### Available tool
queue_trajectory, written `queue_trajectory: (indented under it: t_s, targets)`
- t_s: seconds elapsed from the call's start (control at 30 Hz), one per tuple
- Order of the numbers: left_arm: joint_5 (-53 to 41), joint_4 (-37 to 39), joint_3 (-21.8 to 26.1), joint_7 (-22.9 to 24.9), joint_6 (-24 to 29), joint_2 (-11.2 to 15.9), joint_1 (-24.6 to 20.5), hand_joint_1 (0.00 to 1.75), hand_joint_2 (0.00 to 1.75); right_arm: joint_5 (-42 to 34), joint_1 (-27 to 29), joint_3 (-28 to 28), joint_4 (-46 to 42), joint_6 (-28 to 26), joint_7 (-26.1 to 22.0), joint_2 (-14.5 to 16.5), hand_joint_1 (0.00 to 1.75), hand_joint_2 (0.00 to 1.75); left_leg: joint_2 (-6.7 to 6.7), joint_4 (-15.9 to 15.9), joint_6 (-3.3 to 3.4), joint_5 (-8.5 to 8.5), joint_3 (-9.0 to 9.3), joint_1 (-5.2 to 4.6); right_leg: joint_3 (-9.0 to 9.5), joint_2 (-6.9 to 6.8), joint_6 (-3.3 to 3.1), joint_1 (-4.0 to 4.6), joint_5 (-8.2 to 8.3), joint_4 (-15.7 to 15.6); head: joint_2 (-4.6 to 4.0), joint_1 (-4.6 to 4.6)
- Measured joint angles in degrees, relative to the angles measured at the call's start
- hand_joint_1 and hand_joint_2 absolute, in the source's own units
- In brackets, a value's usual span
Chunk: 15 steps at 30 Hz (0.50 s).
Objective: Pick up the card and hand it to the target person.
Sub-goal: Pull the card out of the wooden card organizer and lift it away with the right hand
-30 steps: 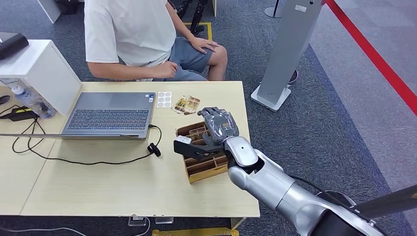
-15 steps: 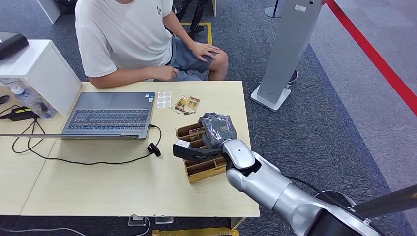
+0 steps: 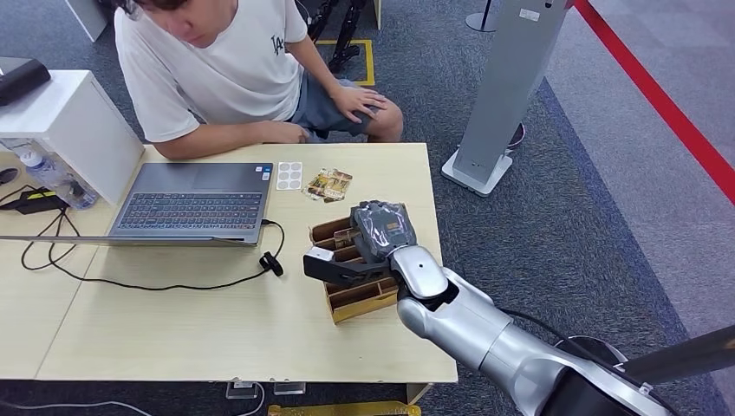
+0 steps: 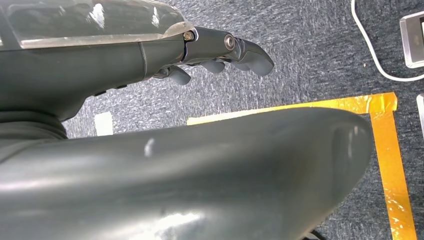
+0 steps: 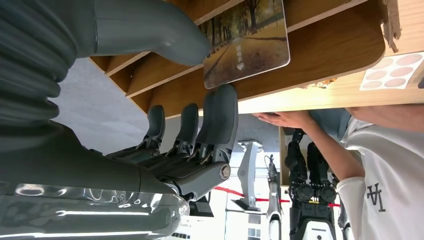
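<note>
A picture card point(image 5: 247, 42) showing a tree-lined road stands in a slot of the wooden card holder point(image 3: 355, 295) near the table's right edge. My right hand point(image 3: 381, 230) rests over the holder. In the right wrist view its thumb point(image 5: 150, 30) is at the card's edge, while the card still sits in the holder point(image 5: 320, 55). The person point(image 3: 217, 69) in a white shirt sits at the far side of the table, leaning in. My left hand point(image 4: 220, 50) hangs over the carpet, holding nothing, with its fingers loosely apart.
An open laptop point(image 3: 195, 204) lies at the left with a black cable point(image 3: 173, 284) trailing from it. A loose card point(image 3: 329, 184) and a sticker sheet point(image 3: 289, 175) lie beyond the holder. A white box point(image 3: 69, 121) stands far left, a grey pillar point(image 3: 507, 87) right of the table.
The person has leaned forward over the table. My right hand has settled slightly lower and to the left on the card holder.
</note>
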Motion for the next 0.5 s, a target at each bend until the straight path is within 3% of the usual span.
queue_trajectory:
  t_s: [0.5]
  targets:
    - [0.0, 0.0, 0.0, 0.0, 0.2, 0.0, 0.0, 0.00, 0.00, -0.3, 0.8, 0.5, 0.1, -0.3, -0.8, 0.1, 0.98, 1.75, 0.00, 0.0, 0.00, 0.00, 0.00, 0.00, 0.00, 0.00, 0.00, 0.00, 0.00, 0.0, 0.00, -0.01]
